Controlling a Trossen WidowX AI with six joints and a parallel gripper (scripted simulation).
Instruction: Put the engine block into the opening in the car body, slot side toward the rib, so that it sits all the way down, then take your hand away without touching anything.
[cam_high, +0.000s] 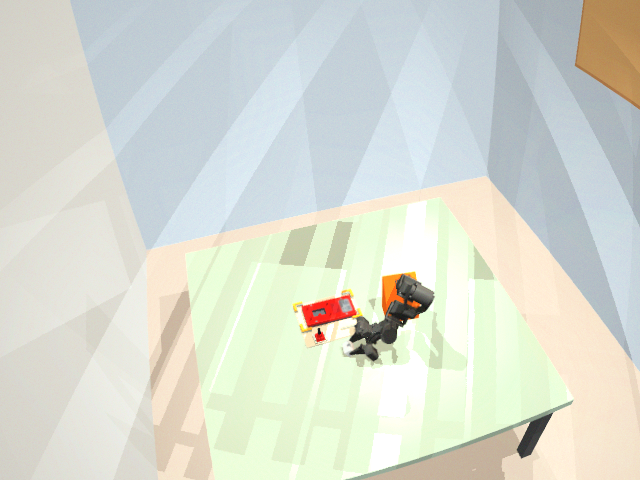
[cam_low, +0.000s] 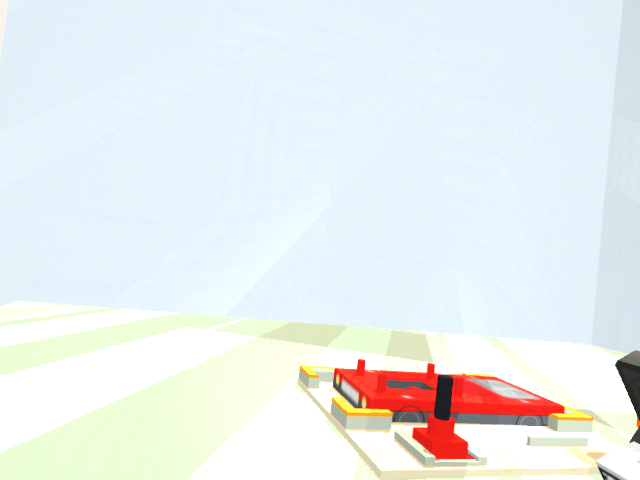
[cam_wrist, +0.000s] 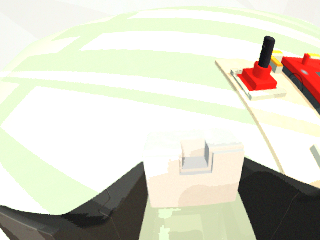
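Observation:
The engine block (cam_wrist: 196, 187) (cam_low: 622, 461) is a whitish block with a square notch in its upper part, facing the wrist camera. My gripper (cam_wrist: 191, 165) (cam_high: 350, 337) is shut on it, a dark finger against each side. It is held beside the right end of the board, away from the car. The red car body (cam_high: 334, 316) (cam_low: 491, 403) (cam_wrist: 303, 71) lies between yellow-topped corner pieces. Its dark opening (cam_high: 318, 312) (cam_low: 400, 384) is empty, with several red posts around it. Only part of the car shows in the wrist view.
A red piece with an upright black handle (cam_high: 319, 336) (cam_low: 442, 438) (cam_wrist: 258, 79) stands in a shallow frame on the pale board (cam_low: 361, 448) in front of the car. A low grey bar (cam_low: 557, 441) lies to its right. An orange block (cam_high: 391, 293) is beneath the arm.

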